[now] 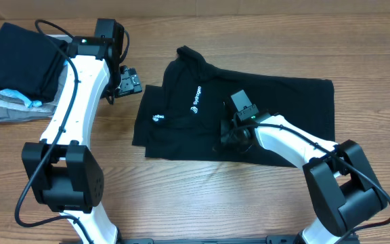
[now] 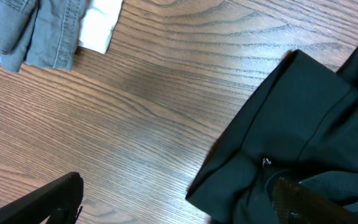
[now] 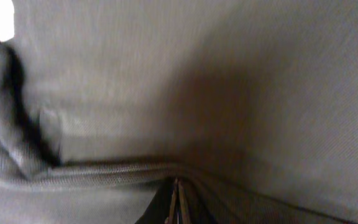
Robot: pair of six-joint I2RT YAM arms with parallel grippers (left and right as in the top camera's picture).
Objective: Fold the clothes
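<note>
1. The black shirt is spread out on the tabletop, from the middle over to the right. Its collar points left and the small white logo on the chest faces up.
2. The right hand is down on the shirt's near-middle part, pinched closed on a raised ridge of the fabric.
3. The left hand hovers just off the shirt's left sleeve, wide open and holding nothing.
4. Far left there's a folded stack, with a black garment on top of grey clothes that have light-blue bits.
</note>
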